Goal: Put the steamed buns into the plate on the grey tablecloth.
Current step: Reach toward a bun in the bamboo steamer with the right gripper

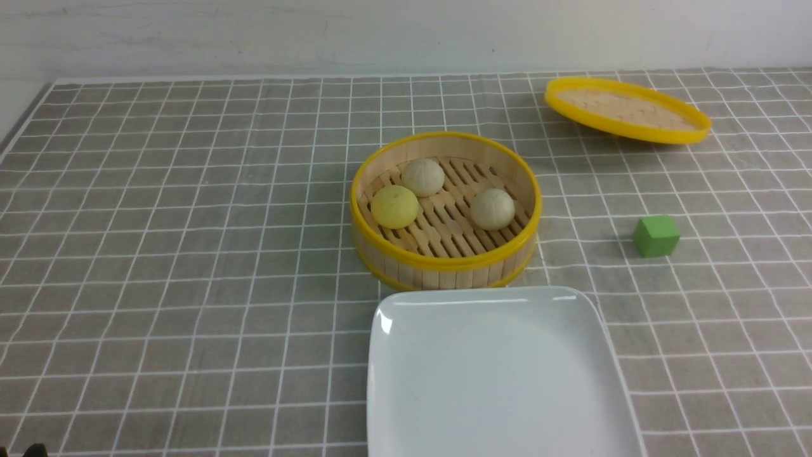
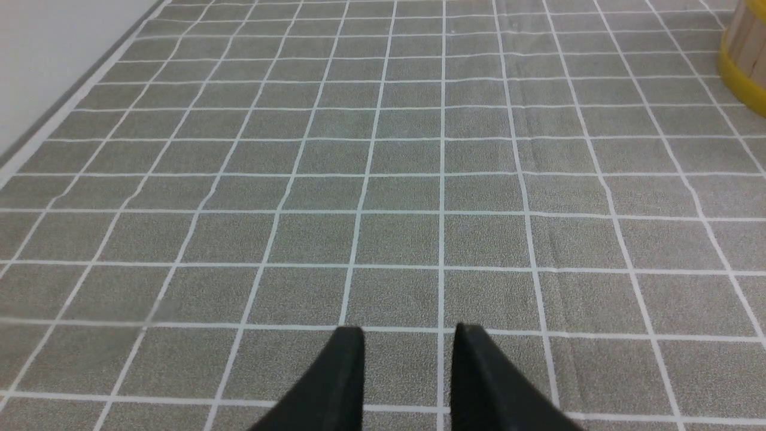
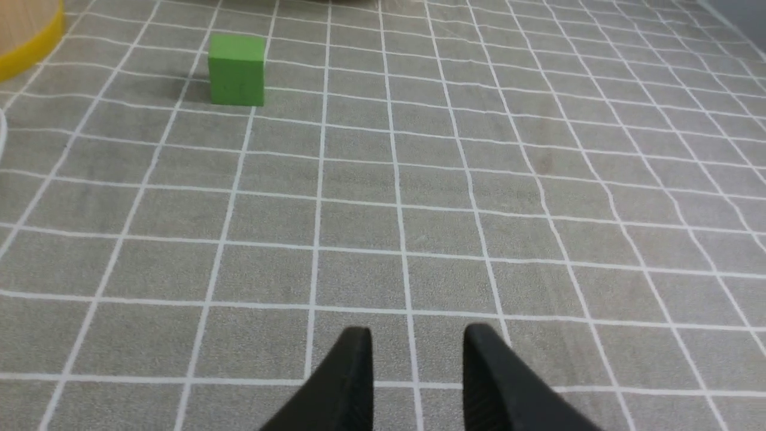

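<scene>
Grey tablecloth [image 1: 190, 254], ruled with thin white lines, covers the whole surface, and both tools hover low over bare cloth. The left tool [image 2: 407, 335] and the right tool [image 3: 417, 335] each show two black fingers a narrow gap apart, with nothing between them.

All three steamed buns are in the open bamboo steamer [image 1: 444, 254]. It stands ahead of the left tool and towards the robot's right of it, and ahead of the right tool and towards the robot's left. The white square plate [image 1: 501, 374] lies bare between the two tools, its far edge just beside the steamer's base. A green cube [image 1: 656, 235] sits ahead of the right tool, and the lid [image 1: 627, 109] rests tilted well beyond it.

We judge that the steamer wall is the main hazard. It rises around the buns, so a finger coming in low could catch the yellow rim and shove or tip the light basket. The present gap also looks too narrow for a bun. Unless the fingers spread first, they would press on the dome and roll it across the slats. A hard squeeze would probably dent the dough. On the glossy plate, a bun let go from any height may roll towards the shallow rim.

One bun is pale yellow [image 1: 394, 206]. The other two are beige-white [image 1: 423, 176] and [image 1: 492, 208]. All three are smooth, matte domes, and the yellow one sits right up by a beige-white one.
</scene>
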You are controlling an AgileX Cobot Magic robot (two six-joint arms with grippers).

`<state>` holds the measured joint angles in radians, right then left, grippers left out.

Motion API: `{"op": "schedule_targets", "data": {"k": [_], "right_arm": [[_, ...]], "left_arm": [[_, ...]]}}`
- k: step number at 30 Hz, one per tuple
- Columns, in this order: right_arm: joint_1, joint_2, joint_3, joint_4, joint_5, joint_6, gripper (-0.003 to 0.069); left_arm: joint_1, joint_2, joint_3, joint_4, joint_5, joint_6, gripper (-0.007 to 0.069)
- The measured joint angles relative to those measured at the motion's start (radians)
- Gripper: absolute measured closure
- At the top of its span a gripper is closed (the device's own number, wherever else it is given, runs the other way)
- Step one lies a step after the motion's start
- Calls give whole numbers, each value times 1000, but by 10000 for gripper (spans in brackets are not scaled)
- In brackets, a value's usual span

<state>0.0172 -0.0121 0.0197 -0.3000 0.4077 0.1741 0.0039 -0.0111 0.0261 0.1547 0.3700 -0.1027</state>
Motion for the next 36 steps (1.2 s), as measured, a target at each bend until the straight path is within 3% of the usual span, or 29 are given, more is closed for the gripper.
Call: {"op": "schedule_targets", "data": {"k": [3,5,7,8,10,13,16,21,25,26,27,29,31,33,34,35,36], "right_arm": [[0,0,4,51,-35,67,419],[0,0,6,191,-84,198,419],[0,0,6,376,-147,376,419],[0,0,6,404,-155,405,419],[0,0,6,520,-178,526,419],[0,0,6,554,-185,576,419],[0,0,6,562,-189,592,419],[0,0,6,598,-220,621,421],[0,0,-8,628,-347,619,480],[0,1,-49,616,-398,583,532],[0,2,-56,614,-408,583,539],[0,44,-174,552,-428,479,632],[0,138,-324,462,-346,332,671],[0,180,-386,430,-294,291,671],[0,293,-477,396,-124,225,669],[0,307,-498,390,-101,212,669],[0,445,-573,386,116,175,664]], "left_arm": [[0,0,0,-47,0,-44,384],[0,0,0,-170,-2,-142,384],[0,0,0,-366,-1,-311,384],[0,0,0,-384,-2,-311,384],[0,0,2,-587,2,-475,384],[0,0,2,-762,-1,-614,384],[0,0,2,-830,-17,-664,384],[0,0,2,-854,-53,-675,384],[0,0,3,-890,-157,-678,384],[0,0,3,-900,-243,-668,386],[0,0,3,-900,-262,-662,389],[0,0,-37,-874,-291,-583,422],[0,5,-159,-800,-219,-445,501],[0,20,-222,-779,-170,-389,537],[0,90,-325,-745,-49,-310,596],[0,101,-350,-743,-11,-293,600],[0,226,-448,-721,182,-216,622]]}}
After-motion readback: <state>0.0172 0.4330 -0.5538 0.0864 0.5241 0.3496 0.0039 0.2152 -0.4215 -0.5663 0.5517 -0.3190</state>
